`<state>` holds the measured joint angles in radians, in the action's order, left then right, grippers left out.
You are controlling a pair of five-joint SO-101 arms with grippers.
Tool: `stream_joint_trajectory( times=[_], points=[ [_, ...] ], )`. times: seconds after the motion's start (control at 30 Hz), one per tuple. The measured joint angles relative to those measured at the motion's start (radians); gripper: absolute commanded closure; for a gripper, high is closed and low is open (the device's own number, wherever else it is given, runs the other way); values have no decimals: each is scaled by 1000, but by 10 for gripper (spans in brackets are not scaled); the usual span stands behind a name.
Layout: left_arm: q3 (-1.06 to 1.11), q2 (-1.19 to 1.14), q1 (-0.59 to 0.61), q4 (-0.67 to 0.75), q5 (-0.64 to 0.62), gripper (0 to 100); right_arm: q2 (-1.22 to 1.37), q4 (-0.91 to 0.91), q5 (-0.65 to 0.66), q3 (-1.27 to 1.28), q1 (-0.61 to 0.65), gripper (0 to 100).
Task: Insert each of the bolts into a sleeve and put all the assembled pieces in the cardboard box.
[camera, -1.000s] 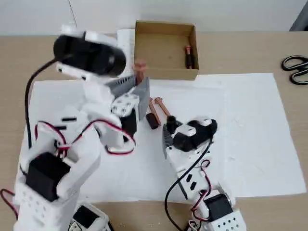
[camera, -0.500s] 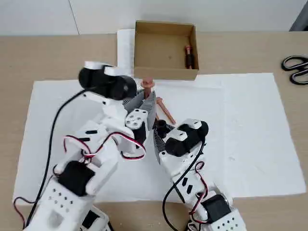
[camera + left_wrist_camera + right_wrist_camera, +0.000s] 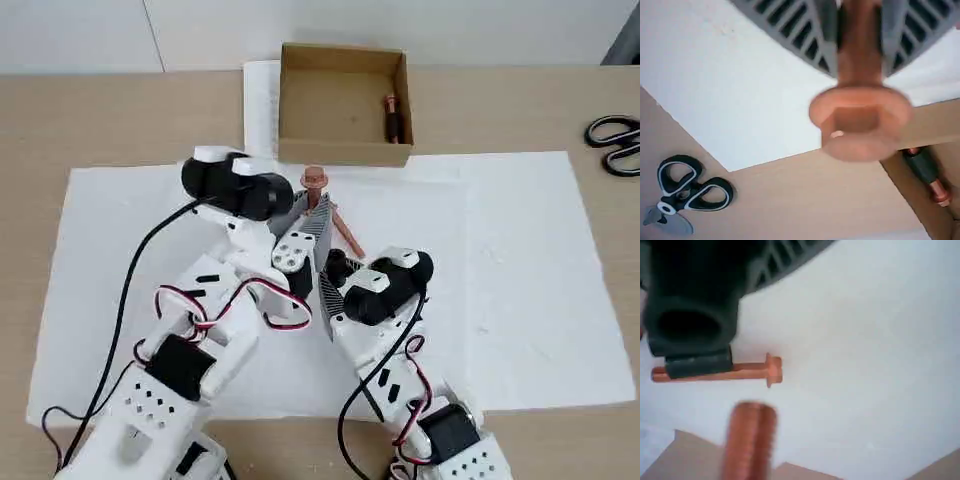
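While a bolt (image 3: 344, 229) lies outside, the box (image 3: 340, 153) holds one assembled piece (image 3: 393, 118).

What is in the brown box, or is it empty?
Not empty. One bolt pushed into a dark sleeve lies inside the box, against a side wall.

The scissors (image 3: 618, 143) are cut off at the high view's right edge, the loose bolt (image 3: 345, 232) lies partly hidden behind the arms, and up close the sleeve (image 3: 690, 315) is a dark blur hiding part of that bolt's shank.

Wooden table (image 3: 100, 120); pale wall (image 3: 80, 30), perhaps.
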<state>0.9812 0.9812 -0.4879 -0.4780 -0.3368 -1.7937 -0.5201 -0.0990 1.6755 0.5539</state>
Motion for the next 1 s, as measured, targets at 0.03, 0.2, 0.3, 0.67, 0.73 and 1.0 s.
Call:
stream_joint_trajectory(
  times=[0.03,0.2,0.3,0.67,0.73,1.0],
  points=[
    [17,0,-2,15,0,994,0,0,0,0,0,995],
    [94,0,-2,127,0,994,0,0,0,0,0,995],
    [123,0,-8,178,0,994,0,0,0,0,0,995],
    [144,0,-9,221,-3,994,0,0,-64,0,29,995],
    [144,0,-9,221,-3,994,0,0,-64,0,44,995],
    [144,0,-31,221,-3,994,0,0,-64,0,48,995]
  ],
)
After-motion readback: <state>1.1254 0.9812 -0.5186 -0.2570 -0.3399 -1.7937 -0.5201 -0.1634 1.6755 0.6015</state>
